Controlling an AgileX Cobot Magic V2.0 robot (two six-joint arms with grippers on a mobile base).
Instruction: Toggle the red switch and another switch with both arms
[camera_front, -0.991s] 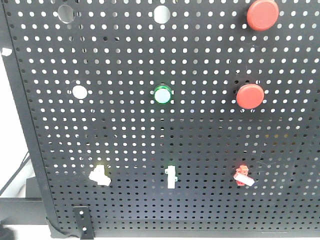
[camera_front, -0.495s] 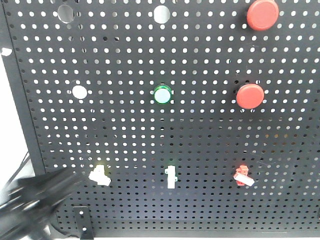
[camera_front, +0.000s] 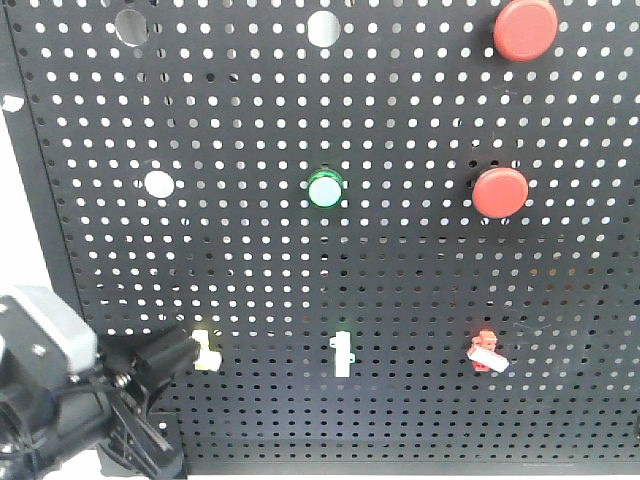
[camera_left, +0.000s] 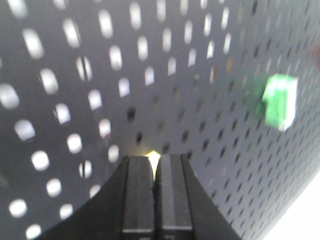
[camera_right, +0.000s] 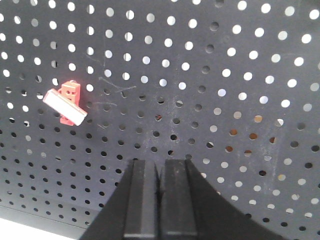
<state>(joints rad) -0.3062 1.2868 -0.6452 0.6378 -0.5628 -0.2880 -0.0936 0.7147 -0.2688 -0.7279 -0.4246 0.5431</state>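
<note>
Pegboard: left claw at yellow switch

A black perforated panel stands upright and fills almost the whole front view, its small holes set in even rows. Most holes in the upper part glow white from a bright backdrop behind it, while many in the lower rows look dark. Three larger round openings also show white. Past the panel's left edge is a plain white wall, evenly lit. A pale strip runs under the panel's bottom edge. In the right wrist view, faint scratches mark the matte black face.
</note>
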